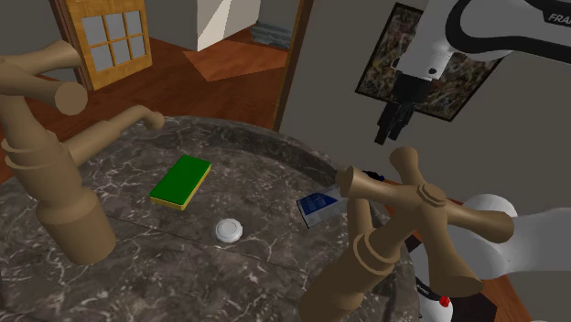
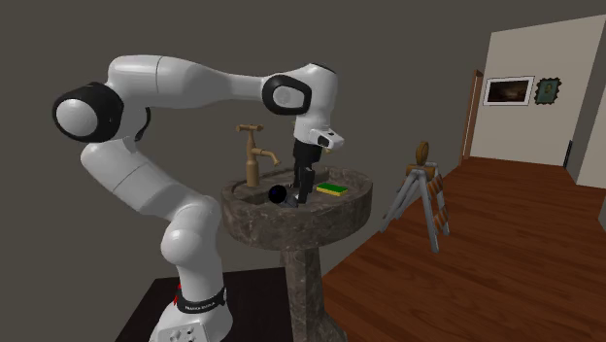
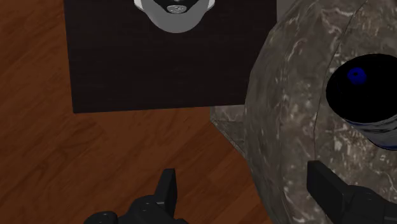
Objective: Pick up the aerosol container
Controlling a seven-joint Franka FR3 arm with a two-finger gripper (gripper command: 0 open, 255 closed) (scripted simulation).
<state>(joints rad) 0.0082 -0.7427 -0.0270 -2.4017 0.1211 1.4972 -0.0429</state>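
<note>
The aerosol container (image 1: 318, 206) has a blue and white body and a black cap. It rests at the sink's right rim in the shoulder view, partly hidden by a brown tap handle (image 1: 416, 194). In the wrist view its black cap with a blue nozzle (image 3: 362, 89) sits beyond and outside one fingertip, on the marble sink (image 3: 299, 114). My black gripper (image 1: 392, 128) hangs above it, open and holding nothing. From the wrist the gripper (image 3: 248, 191) straddles the sink's edge over the wooden floor. In the second exterior view the gripper (image 2: 303, 187) is just over the rim beside the dark cap (image 2: 277, 195).
A green and yellow sponge (image 1: 181, 181) lies in the marble basin (image 1: 137, 247), near a white drain plug (image 1: 229, 230). A large brown tap (image 1: 55, 174) stands at the shoulder view's left. My stand's dark top (image 3: 159, 57) lies below, on the wooden floor (image 3: 76, 165).
</note>
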